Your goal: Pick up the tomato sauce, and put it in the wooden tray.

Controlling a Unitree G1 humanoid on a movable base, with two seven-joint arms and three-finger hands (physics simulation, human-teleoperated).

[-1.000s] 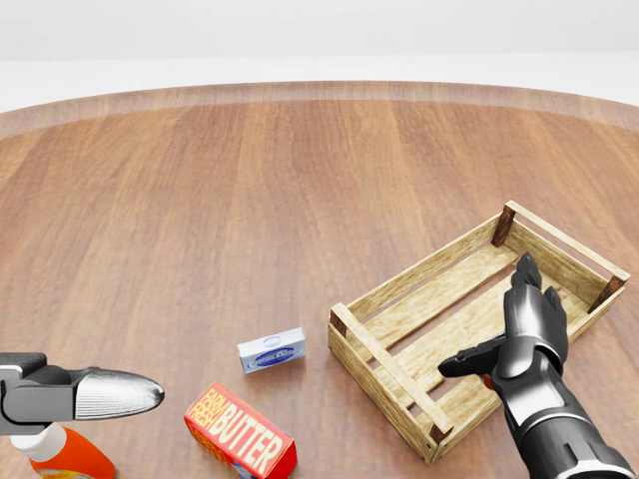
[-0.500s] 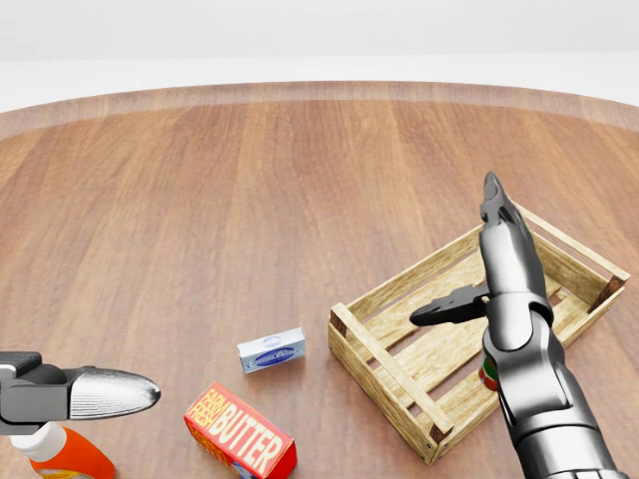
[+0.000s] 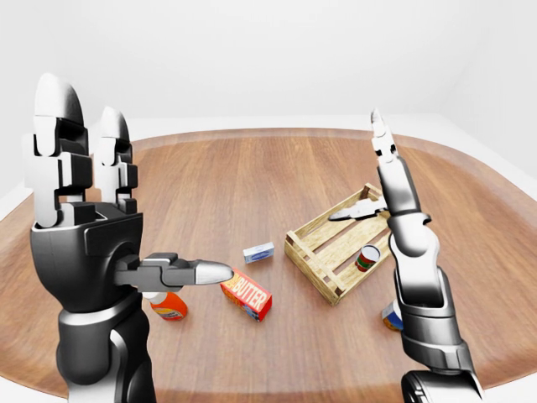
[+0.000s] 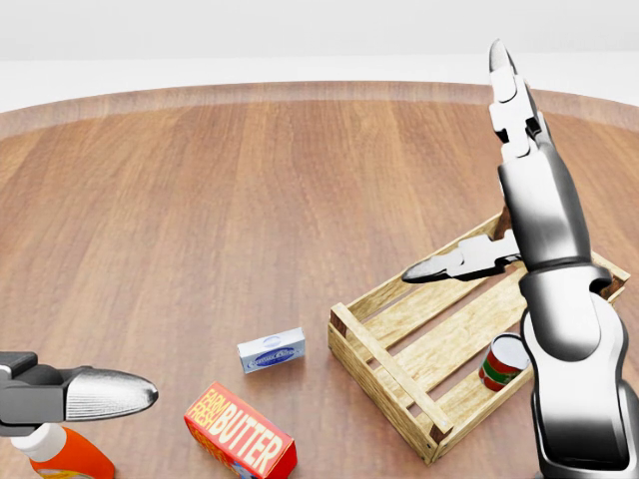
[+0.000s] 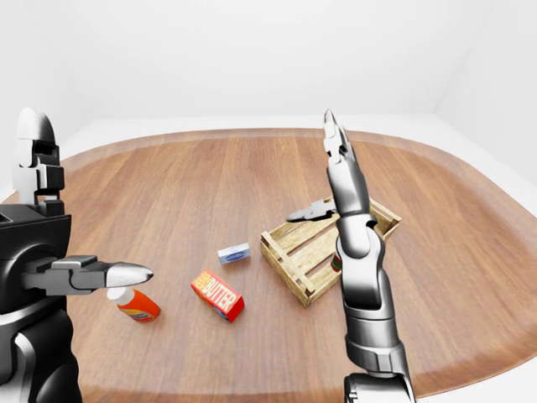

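The tomato sauce can (image 4: pixel 502 363), red with a green band, stands inside the wooden tray (image 4: pixel 382 371) near its lower right end. It also shows in the left-eye view (image 3: pixel 367 258). My right hand (image 4: pixel 479 190) is open and empty, raised well above the tray with its fingers pointing up and its thumb out to the left. My left hand (image 3: pixel 126 193) is open and empty at the left of the left-eye view, fingers up and thumb pointing right.
A red butter box (image 4: pixel 240 444), a small blue-white box (image 4: pixel 271 351) and an orange bottle (image 3: pixel 168 304) lie left of the tray. Another can (image 3: pixel 391 317) stands on the table right of the tray, partly behind my right arm.
My right hand has opened and risen from low inside the tray to high above it. The can stays in the tray and is now uncovered. The left hand has barely moved.
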